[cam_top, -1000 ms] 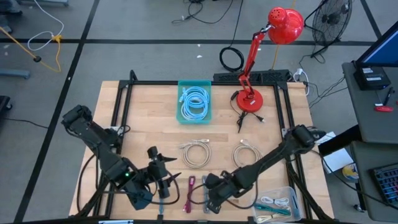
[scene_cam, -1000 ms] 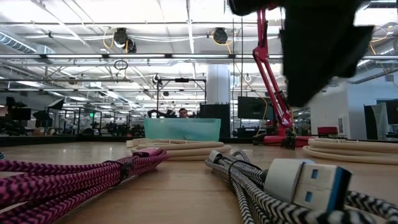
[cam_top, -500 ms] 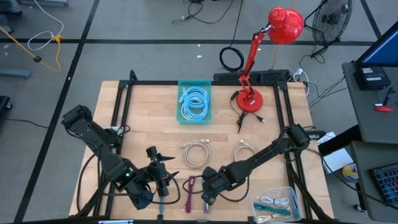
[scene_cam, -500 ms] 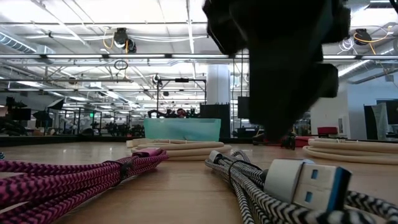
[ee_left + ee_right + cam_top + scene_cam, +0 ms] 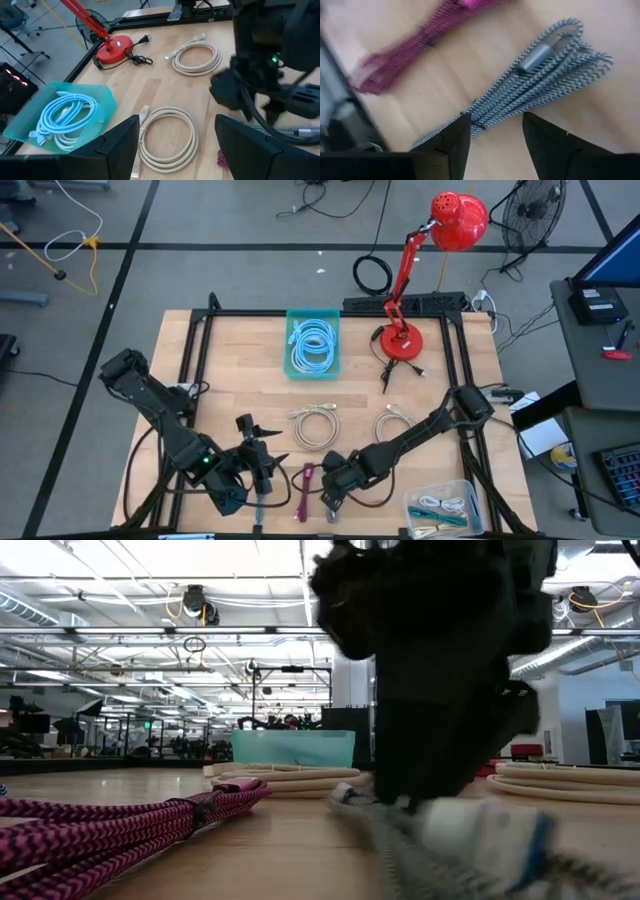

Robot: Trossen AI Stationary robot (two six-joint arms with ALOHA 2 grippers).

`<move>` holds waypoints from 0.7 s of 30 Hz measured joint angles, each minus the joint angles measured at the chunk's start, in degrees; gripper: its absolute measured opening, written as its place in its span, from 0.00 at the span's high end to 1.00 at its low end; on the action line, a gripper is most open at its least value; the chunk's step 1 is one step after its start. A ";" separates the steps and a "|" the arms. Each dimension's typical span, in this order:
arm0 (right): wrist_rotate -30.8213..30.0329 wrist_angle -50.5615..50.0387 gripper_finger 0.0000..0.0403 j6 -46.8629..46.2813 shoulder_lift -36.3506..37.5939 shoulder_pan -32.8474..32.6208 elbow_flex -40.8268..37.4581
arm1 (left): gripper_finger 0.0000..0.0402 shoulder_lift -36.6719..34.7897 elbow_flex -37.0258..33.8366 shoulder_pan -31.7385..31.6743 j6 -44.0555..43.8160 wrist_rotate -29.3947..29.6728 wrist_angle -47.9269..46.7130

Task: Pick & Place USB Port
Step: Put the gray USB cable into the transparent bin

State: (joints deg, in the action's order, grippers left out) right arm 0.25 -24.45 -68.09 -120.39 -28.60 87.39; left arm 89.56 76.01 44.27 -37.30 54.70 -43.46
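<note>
Right end effector [image 5: 492, 137] — spread, low over striped cable [image 5: 540, 85]

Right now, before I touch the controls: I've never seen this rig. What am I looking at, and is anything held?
Two dark robot arms work over a wooden table. One camera looks straight down, one sits at table height, one rides on each wrist. The right gripper, fingers open, hovers over a black-and-white braided USB cable, beside a pink braided cable. The left gripper waits open nearby. Also there: two cream cable coils, a teal bin of blue cable, a red desk lamp. Nothing is held.
</note>
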 joint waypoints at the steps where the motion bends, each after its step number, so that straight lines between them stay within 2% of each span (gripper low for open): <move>1: -0.03 1.17 0.57 -0.01 -0.60 -0.02 0.16 | 0.35 0.00 0.00 0.00 0.08 0.00 0.05; 10: -0.91 2.87 0.57 -0.22 -2.76 -0.42 0.31 | 0.35 0.00 0.00 0.13 -1.25 -0.22 0.00; 21: -1.88 5.77 0.57 1.17 0.55 -1.16 0.18 | 0.35 0.00 0.00 0.29 -2.76 -0.66 0.00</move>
State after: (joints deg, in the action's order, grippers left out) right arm -1.64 -18.68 -66.92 -119.84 -29.76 87.57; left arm 89.56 76.01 44.56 -40.06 54.04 -43.46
